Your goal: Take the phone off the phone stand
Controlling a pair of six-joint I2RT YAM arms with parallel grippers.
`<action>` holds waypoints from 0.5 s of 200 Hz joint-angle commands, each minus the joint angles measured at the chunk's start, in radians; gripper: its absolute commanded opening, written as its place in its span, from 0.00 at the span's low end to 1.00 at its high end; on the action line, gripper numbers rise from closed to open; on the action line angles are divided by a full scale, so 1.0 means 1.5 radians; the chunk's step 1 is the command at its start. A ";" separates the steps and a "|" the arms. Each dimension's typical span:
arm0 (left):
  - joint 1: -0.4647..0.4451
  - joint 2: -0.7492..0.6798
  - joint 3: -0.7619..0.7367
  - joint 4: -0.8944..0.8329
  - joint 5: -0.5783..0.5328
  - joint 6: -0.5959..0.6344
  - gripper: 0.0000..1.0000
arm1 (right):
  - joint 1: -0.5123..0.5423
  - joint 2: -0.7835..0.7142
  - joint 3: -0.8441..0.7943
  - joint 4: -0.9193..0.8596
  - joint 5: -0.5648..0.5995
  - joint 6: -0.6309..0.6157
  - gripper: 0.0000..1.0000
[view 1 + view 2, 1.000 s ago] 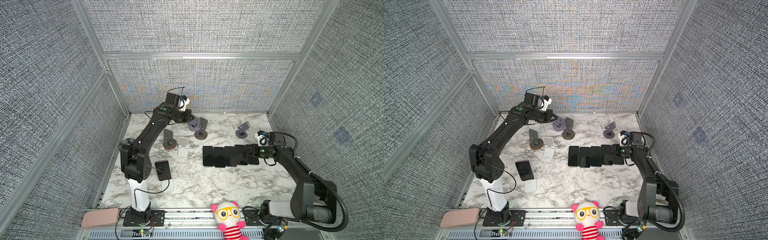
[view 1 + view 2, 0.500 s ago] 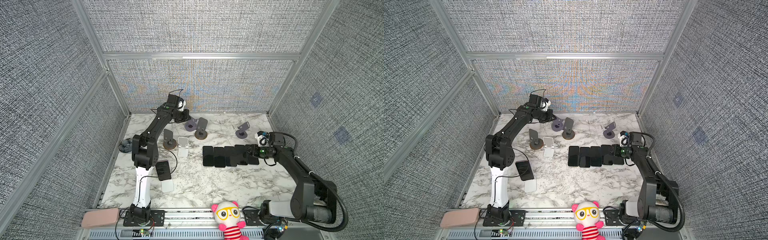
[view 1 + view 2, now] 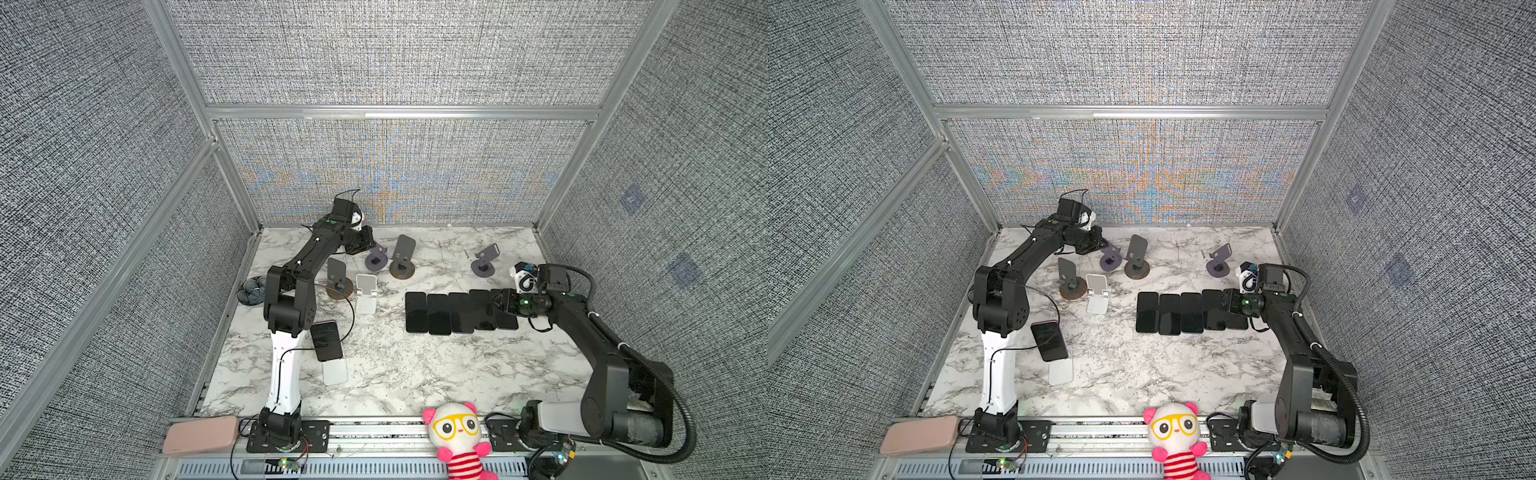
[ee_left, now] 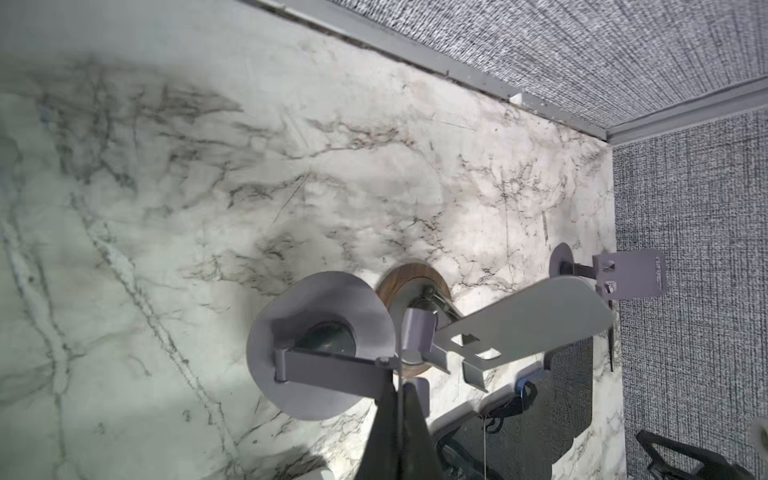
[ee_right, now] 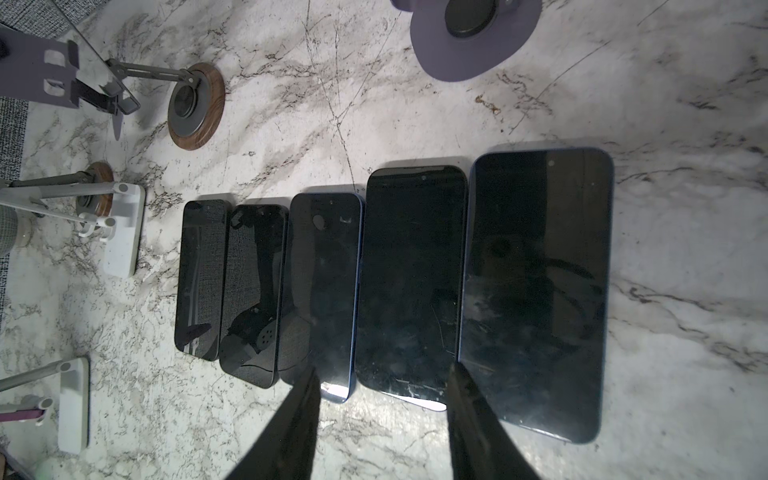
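A dark phone [image 3: 326, 340] leans on a white phone stand [image 3: 336, 372] at the front left, beside my left arm's base, seen in both top views [image 3: 1049, 340]. No gripper is near it. My left gripper [image 3: 368, 245] is at the back, shut, its tips [image 4: 399, 386] against the arm of an empty purple stand [image 4: 320, 374]. My right gripper [image 3: 498, 303] is open over the right end of a row of flat phones [image 3: 457, 311]. Its fingers [image 5: 307, 395] flank the near end of one flat phone [image 5: 411, 282].
Empty stands fill the back: two grey with wooden bases [image 3: 402, 259] [image 3: 338, 280], a white one [image 3: 366, 293], two purple ones [image 3: 484, 262]. A dark dish [image 3: 251, 289] sits by the left wall. A plush toy [image 3: 457, 436] and a pink case [image 3: 199, 434] lie on the front rail.
My left arm's lower link has swung upright and its gripper has shifted slightly left near a purple stand. The right arm has not moved.
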 commanded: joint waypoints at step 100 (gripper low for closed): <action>0.011 0.042 0.029 -0.012 -0.017 0.013 0.00 | 0.001 0.002 0.006 -0.003 0.003 -0.005 0.45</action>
